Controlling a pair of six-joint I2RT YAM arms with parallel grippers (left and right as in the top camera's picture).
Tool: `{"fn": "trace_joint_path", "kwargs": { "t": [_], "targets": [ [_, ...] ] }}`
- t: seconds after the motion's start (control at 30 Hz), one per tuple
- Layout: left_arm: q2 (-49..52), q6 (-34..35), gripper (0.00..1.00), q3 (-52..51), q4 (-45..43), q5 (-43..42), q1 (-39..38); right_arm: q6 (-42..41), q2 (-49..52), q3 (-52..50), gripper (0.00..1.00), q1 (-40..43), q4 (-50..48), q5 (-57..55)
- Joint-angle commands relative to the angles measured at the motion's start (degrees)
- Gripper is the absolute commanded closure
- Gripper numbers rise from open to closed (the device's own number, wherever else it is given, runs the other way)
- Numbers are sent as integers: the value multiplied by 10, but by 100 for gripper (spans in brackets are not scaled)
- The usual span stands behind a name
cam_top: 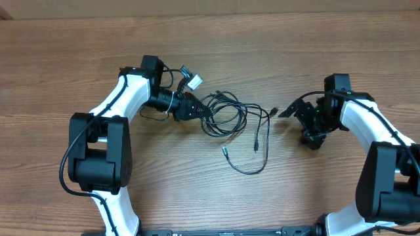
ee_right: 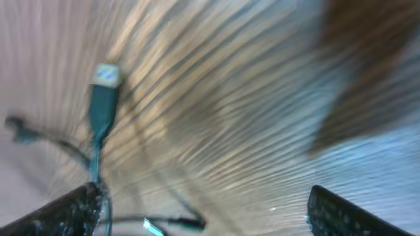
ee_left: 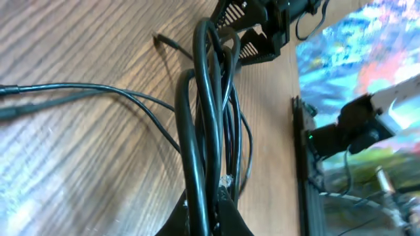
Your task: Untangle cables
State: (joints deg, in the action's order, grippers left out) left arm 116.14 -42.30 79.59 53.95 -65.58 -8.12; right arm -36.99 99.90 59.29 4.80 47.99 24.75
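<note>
Left gripper [cam_top: 198, 111] tight on the cables [cam_top: 226, 119], right gripper [cam_top: 296, 124] agape nearby

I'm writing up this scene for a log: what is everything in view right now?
table: one, brown wood, under everything
cables: one tangled bundle, strand count unclear, black, table centre
plug ends: several, dark, one with a silver tip, at the tangle's right end and below the tangle
left arm: one, white and black, left side
right arm: one, white and black, right side
left gripper: one, black, shut on the cables at the tangle's left edge
right gripper: one, black, open, empty, facing a plug end
</note>
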Motion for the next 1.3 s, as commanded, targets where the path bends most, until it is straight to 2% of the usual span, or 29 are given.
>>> {"fn": "trace_joint_path", "kwargs": {
  "t": [0.0,0.03,0.07,0.17,0.3,0.37,0.43,0.53,0.6,0.7,0.73,0.8,0.87,1.0,1.13,1.27],
  "targets": [
    [-4,-77,96,10,-3,-16,3,120,-17,10,37,8,-4,193],
    [-4,-76,96,10,-3,-11,3,170,-20,15,52,11,-8,257],
    [-4,-76,96,10,-3,-9,3,201,-24,21,60,14,-7,309],
    [-4,-76,96,10,-3,-12,3,225,-49,43,62,19,15,369],
    [-4,-74,96,10,-7,-29,2,242,-89,48,62,9,40,370],
    [-4,-74,96,10,-9,-49,1,242,-103,48,63,-2,46,370],
    [-4,-74,96,10,-11,-68,0,239,-105,48,69,-15,46,371],
    [-4,-71,96,10,-13,-121,-5,233,-105,48,70,-56,27,373],
    [-4,-62,96,10,-13,-130,-9,214,-105,48,70,-80,-9,382],
    [-4,-45,96,10,-16,-137,-18,144,-105,48,75,-120,-93,381],
    [-4,-39,96,10,-19,-139,-23,124,-105,48,78,-132,-118,378],
    [-4,-15,96,10,-36,-139,-35,62,-105,48,91,-166,-178,335],
    [-4,5,96,10,-48,-137,-42,29,-105,48,96,-184,-193,289],
    [-4,27,96,10,-65,-133,-48,5,-105,48,96,-216,-192,192],
    [-4,27,96,10,-67,-133,-48,4,-105,48,85,-219,-187,174],
    [-4,27,96,10,-67,-133,-48,3,-105,48,82,-219,-147,133]
  ]
}}
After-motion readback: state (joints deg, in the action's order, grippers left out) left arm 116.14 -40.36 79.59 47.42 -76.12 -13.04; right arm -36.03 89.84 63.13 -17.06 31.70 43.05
